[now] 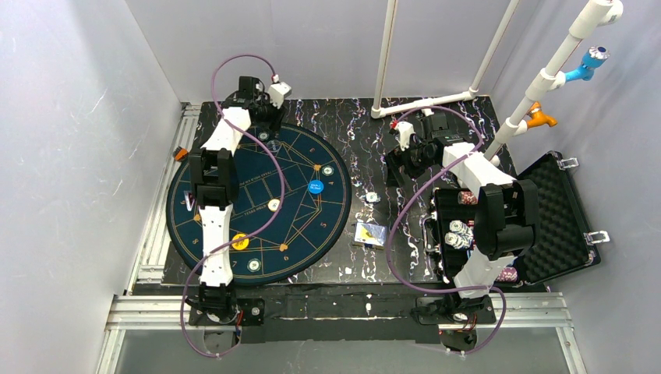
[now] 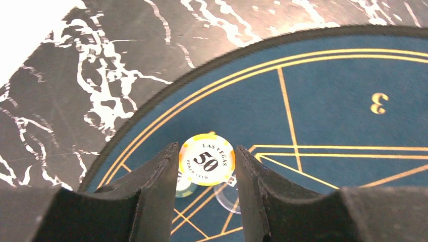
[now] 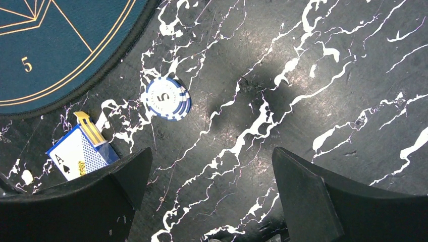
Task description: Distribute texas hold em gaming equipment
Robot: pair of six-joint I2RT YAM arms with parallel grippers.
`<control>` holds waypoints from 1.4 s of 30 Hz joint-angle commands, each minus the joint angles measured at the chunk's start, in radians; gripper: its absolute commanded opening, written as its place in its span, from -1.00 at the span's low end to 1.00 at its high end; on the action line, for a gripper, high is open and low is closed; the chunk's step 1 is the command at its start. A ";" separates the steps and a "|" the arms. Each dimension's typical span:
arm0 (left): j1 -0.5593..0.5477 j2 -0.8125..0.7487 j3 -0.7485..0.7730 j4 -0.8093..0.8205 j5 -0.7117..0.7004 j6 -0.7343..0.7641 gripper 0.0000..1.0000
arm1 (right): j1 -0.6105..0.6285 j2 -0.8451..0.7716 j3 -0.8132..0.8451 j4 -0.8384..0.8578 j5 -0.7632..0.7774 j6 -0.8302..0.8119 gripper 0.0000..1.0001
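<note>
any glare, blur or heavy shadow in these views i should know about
Left wrist: top-left corner blown out white, but the yellow 50 chip in the left gripper reads sharp. Right wrist: soft dark shadow patches on the marble table, blue 5 chip legible. Top external: evenly lit, fine print unreadable.

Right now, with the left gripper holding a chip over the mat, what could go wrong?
1. The left gripper pinches the yellow 50 chip by its rim, with a green chip on the mat seemingly just beneath; released here it may land tilted on it.
2. The mat's border is close, so a rolling chip could reach the marble table.
3. The right gripper hangs open with the blue 5 chips off to one side; closing now would likely catch nothing.
</note>
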 commanded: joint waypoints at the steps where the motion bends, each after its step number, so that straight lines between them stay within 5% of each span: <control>1: 0.010 0.028 0.091 0.022 -0.039 -0.104 -0.65 | -0.007 0.015 -0.003 0.009 -0.008 -0.018 0.96; 13: 0.016 0.121 0.112 0.039 -0.027 -0.126 -0.49 | -0.009 0.034 0.001 0.005 -0.005 -0.018 0.96; 18: 0.015 0.077 0.125 0.033 -0.018 -0.167 0.45 | -0.011 0.038 0.006 0.004 -0.004 -0.018 0.96; 23: 0.021 -0.024 0.140 -0.027 -0.027 -0.187 0.60 | -0.010 0.035 0.007 0.005 -0.005 -0.018 0.96; 34: 0.031 -0.594 -0.554 -0.137 0.193 -0.054 0.58 | -0.010 0.024 0.004 -0.008 -0.022 -0.036 0.96; 42: 0.026 -0.721 -0.818 -0.136 0.162 0.022 0.62 | -0.009 0.015 -0.002 -0.009 -0.028 -0.040 0.96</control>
